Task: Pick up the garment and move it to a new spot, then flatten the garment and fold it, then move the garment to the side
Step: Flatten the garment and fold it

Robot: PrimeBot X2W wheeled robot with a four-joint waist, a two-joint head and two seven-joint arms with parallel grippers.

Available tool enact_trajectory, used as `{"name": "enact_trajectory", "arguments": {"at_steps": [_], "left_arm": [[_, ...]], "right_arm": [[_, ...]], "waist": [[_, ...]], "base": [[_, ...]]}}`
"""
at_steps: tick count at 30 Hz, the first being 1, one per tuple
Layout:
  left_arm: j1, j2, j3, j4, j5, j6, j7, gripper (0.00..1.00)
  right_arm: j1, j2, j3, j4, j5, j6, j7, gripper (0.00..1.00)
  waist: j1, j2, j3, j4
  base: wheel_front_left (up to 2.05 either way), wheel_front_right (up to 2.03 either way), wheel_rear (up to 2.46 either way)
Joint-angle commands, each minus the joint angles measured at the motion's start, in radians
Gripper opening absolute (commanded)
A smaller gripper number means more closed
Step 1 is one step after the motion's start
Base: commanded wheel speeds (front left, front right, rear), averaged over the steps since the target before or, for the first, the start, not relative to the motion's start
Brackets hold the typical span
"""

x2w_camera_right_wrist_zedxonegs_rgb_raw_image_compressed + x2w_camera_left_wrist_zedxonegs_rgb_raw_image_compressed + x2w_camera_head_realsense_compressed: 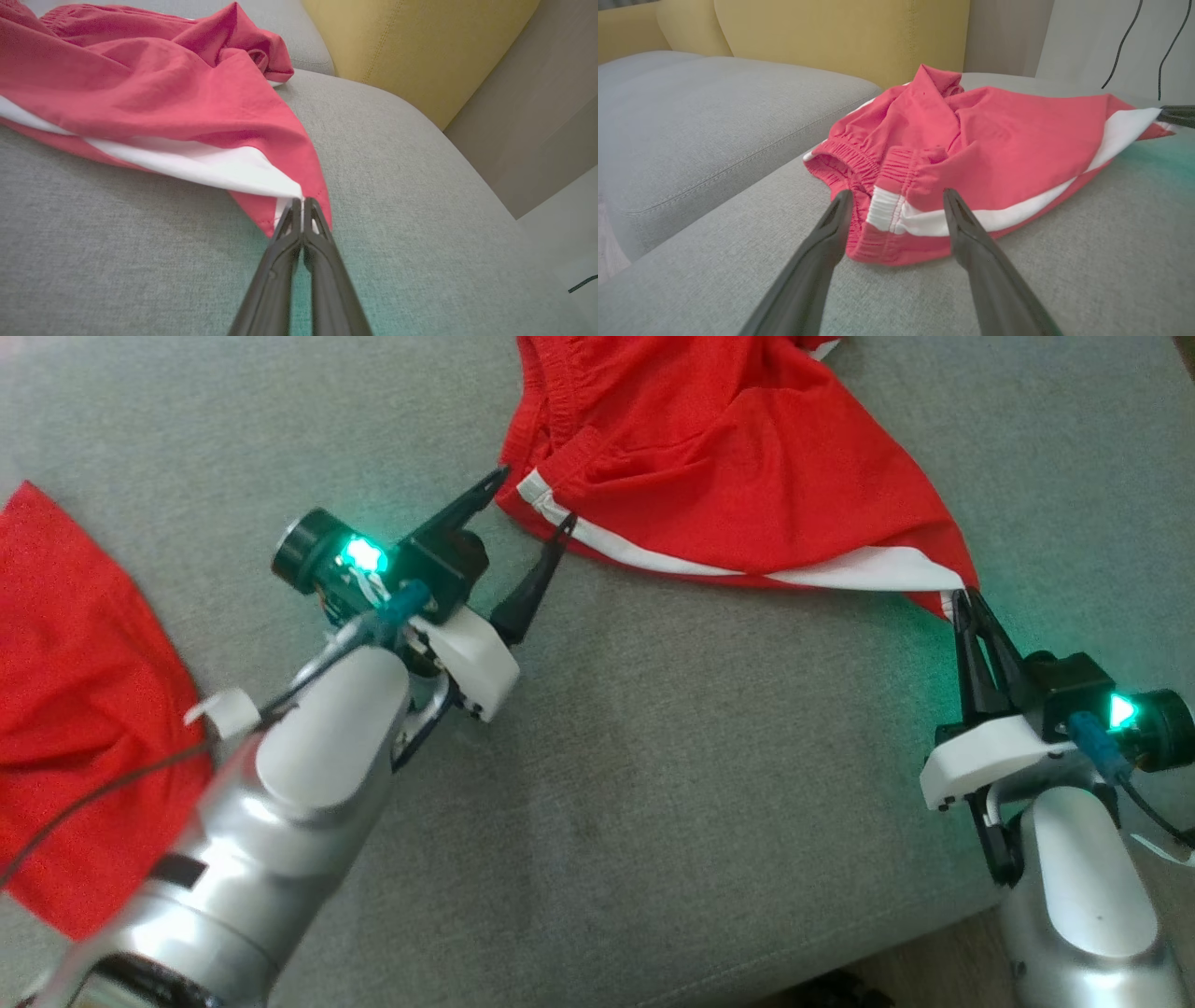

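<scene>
Well, the right tool (962, 597) clamps a corner of the shorts (728, 457); the left tool (538, 497) gapes, waistband (896, 172) at its tips. A shallow bite could slip off the elastic.

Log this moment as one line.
garment: red shorts on grey cushion | left gripper: open, tips at waistband | right gripper: shut on hem corner
</scene>
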Motion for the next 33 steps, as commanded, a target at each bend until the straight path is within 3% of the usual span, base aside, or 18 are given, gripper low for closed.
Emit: {"name": "enact_trajectory", "arguments": {"at_steps": [1, 17, 18, 19, 20, 33], "left_arm": [[-0.057, 0.030, 0.006, -0.008, -0.017, 0.002, -0.006, 1.00], [-0.181, 0.044, -0.173, 0.130, -0.151, 0.002, -0.027, 1.00], [-0.186, 0.045, -0.181, 0.135, -0.159, 0.002, -0.028, 0.82], [-0.190, 0.045, -0.190, 0.138, -0.166, 0.002, -0.030, 0.33], [-0.194, 0.044, -0.198, 0.140, -0.173, 0.002, -0.035, 0.00], [-0.203, 0.045, -0.234, 0.144, -0.246, 0.002, -0.109, 0.00]], "right_arm": [[-0.017, -0.005, 0.023, -0.022, 0.008, -0.001, -0.008, 0.00], [-0.027, -0.005, 0.034, -0.006, 0.023, -0.001, -0.021, 0.00], [-0.028, -0.005, 0.033, -0.006, 0.023, -0.001, -0.021, 0.00], [-0.030, -0.005, 0.032, -0.006, 0.023, -0.001, -0.021, 0.00], [-0.031, -0.005, 0.031, -0.007, 0.023, -0.001, -0.022, 0.00], [-0.051, -0.005, 0.007, -0.018, -0.016, -0.001, -0.025, 0.00]], "waist": [[-0.0002, 0.0000, 0.008, -0.007], [-0.0002, 0.0000, 0.025, -0.028], [-0.0002, 0.0000, 0.026, -0.028], [-0.0002, 0.0000, 0.028, -0.028], [-0.0002, 0.0000, 0.029, -0.027], [-0.0002, 0.0000, -0.009, 0.013]], "base": [[0.00, 0.00, 0.00], [0.00, 0.00, 0.00], [0.00, 0.00, 0.00], [0.00, 0.00, 0.00], [0.00, 0.00, 0.00], [0.00, 0.00, 0.00]]}}
